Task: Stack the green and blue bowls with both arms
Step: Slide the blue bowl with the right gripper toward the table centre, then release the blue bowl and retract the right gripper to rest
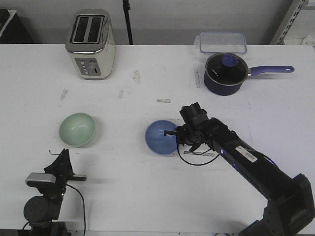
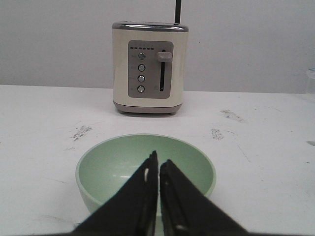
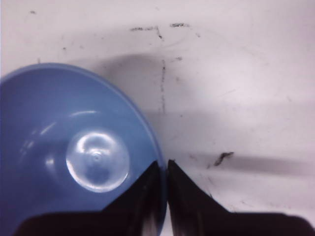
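Observation:
The pale green bowl sits upright on the white table at the left, and fills the near part of the left wrist view. My left gripper is shut and empty, just short of that bowl, its tips over the near rim. The light blue bowl sits at the table's middle. My right gripper is shut on the blue bowl's right rim; in the right wrist view the rim passes between the fingers, one inside and one outside.
A cream toaster stands at the back left. A dark navy saucepan with a glass lid and long handle stands at the back right, with a clear plastic container behind it. Dark scuff marks dot the table.

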You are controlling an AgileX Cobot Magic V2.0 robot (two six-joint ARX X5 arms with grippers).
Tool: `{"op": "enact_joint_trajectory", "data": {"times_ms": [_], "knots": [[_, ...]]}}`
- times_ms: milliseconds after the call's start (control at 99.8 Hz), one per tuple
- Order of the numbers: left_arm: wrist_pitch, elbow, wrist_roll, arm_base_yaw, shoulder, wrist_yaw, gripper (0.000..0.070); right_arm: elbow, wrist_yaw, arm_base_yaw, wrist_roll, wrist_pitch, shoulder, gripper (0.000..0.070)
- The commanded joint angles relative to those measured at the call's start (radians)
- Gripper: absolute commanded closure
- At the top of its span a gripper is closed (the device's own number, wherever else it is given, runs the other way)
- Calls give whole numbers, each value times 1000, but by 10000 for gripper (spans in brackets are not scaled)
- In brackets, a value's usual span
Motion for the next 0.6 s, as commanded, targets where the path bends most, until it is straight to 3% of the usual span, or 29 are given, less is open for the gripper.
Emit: {"op": "enact_joint_trajectory", "data": {"times_ms": [0, 261, 481, 591], "knots": [[13, -23, -6, -2, -2, -5, 699, 15, 0, 9, 9, 19, 14, 695], [12, -23, -6, -2, -2, -5, 698, 15, 2, 9, 10, 32, 6, 676], [13, -23, -6, -2, -2, -5, 699, 15, 36, 2, 10, 60, -36, 482], [13, -23, -6, -2, -2, -5, 699, 15, 42, -2, 9, 80, -72, 465]]}}
